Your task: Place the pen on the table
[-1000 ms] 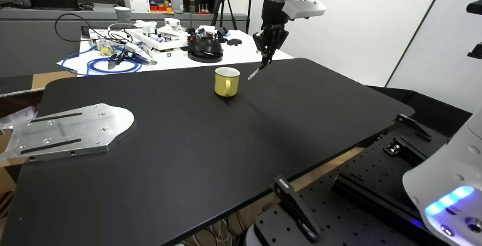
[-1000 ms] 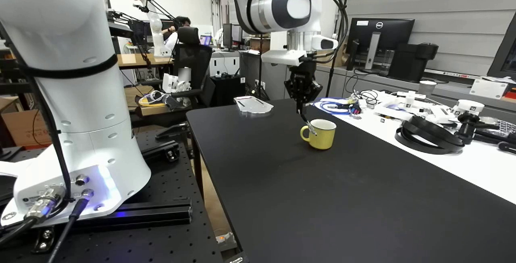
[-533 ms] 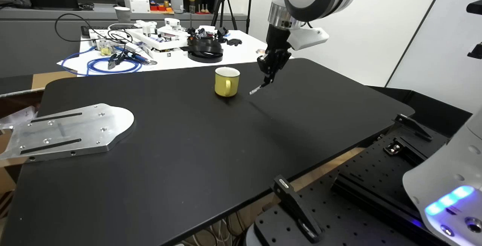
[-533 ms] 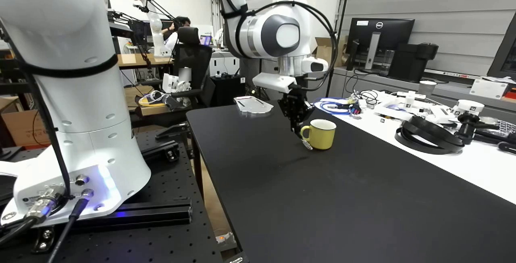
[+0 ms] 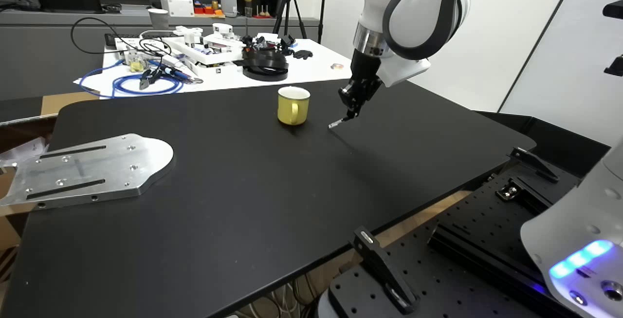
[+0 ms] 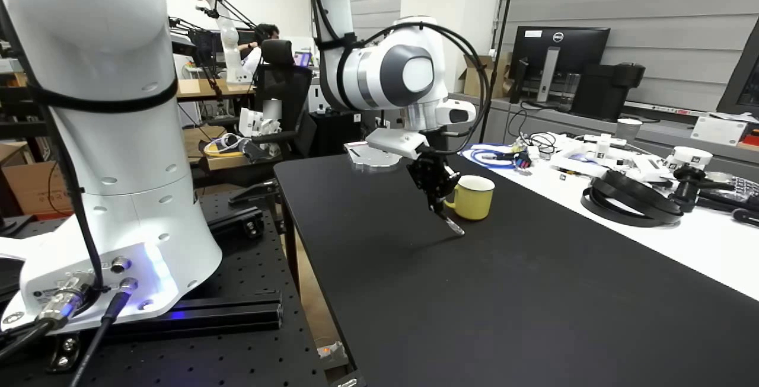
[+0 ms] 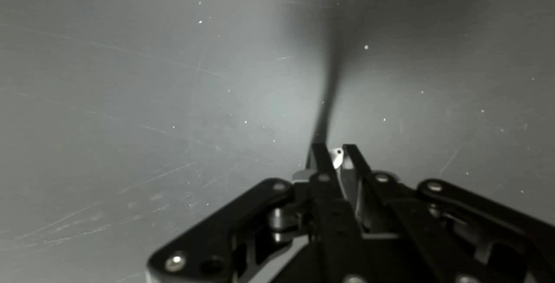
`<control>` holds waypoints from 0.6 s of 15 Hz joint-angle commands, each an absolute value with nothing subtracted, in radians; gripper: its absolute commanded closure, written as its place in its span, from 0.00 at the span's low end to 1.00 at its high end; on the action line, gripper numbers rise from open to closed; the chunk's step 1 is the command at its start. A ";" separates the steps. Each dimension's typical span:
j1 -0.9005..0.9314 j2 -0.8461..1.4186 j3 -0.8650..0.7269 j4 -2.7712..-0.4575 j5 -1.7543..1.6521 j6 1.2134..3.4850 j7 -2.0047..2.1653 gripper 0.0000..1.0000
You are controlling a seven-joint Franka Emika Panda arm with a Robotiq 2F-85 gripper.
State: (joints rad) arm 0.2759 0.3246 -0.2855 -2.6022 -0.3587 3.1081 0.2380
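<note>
The pen (image 5: 336,123) is slim, with a whitish, clear-looking end sticking out of my gripper (image 5: 350,115) at a slant. My gripper is shut on it, low over the black table (image 5: 233,211). In an exterior view the pen (image 6: 455,227) has its free end meeting or almost meeting its shadow on the table (image 6: 533,304); I cannot tell if it touches. My gripper (image 6: 437,209) points down, tilted. In the wrist view a small white part of the pen (image 7: 336,156) shows between the fingertips of my gripper (image 7: 334,146); the rest is hidden.
A yellow cup (image 5: 293,106) stands close to the pen; it also shows in an exterior view (image 6: 474,198). A silver metal plate (image 5: 97,167) lies at the table's edge. A white cluttered table (image 6: 699,256) adjoins the black table.
My gripper has come down toward the table with the pen in it and tilted over. The pen's free end is now close to its shadow. The cup has not moved.
</note>
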 commanded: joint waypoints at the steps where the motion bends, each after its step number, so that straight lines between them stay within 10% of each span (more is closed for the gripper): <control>1: 0.293 0.369 -0.293 -2.625 -0.341 3.154 0.268 0.97; 9: 0.213 0.479 -0.171 -2.606 -0.141 3.142 0.153 0.97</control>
